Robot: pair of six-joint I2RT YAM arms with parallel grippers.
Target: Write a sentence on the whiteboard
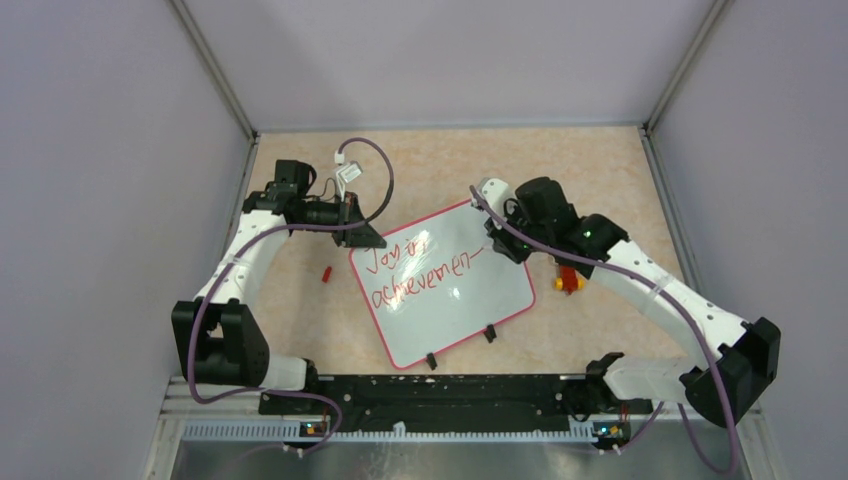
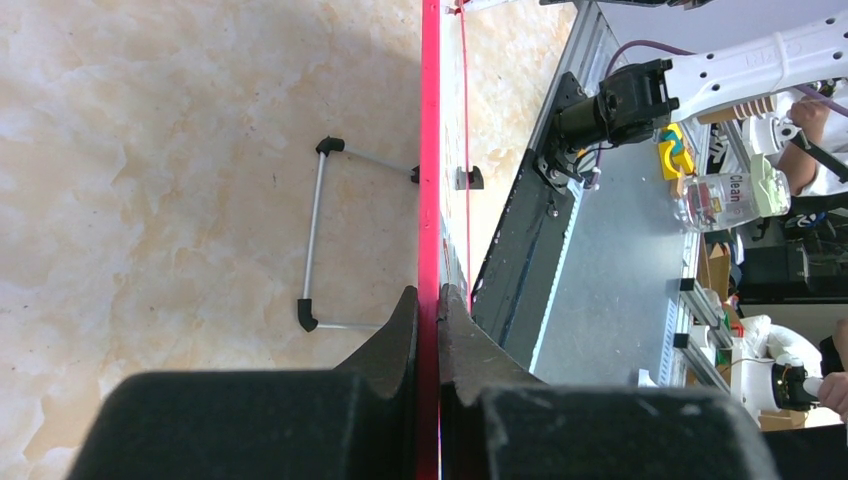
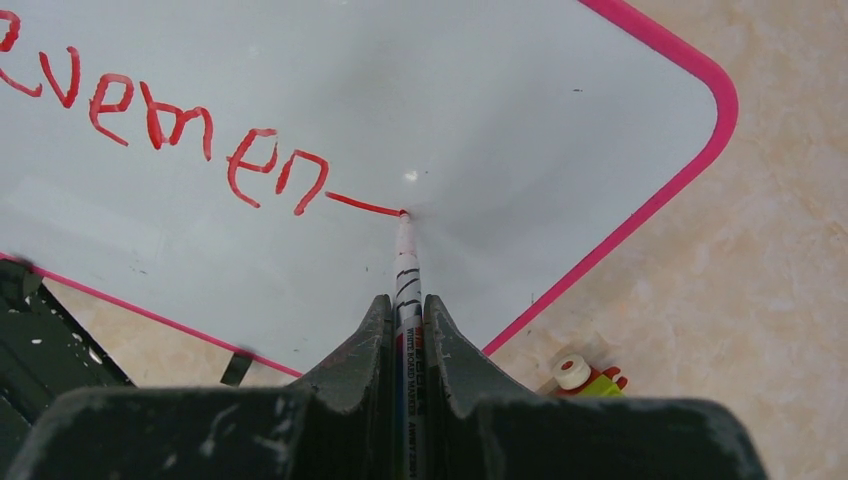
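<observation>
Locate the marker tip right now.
Right wrist view: the marker, pinched in the right gripper, has its tip on the whiteboard, at the right end of the sentence.

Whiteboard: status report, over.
Left claw shut on edge of flat white, pink-framed whiteboard. Right claw shut on slim white marker, tip on board. Red handwritten sentence reaches "achievemen", stroke trailing. Nothing blocking the tip's path.

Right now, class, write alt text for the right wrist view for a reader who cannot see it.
The right jaws are shut on a marker whose tip touches the whiteboard, ending a red stroke that trails from the sentence. A small red and yellow object lies on the table past the board's pink frame.
</observation>
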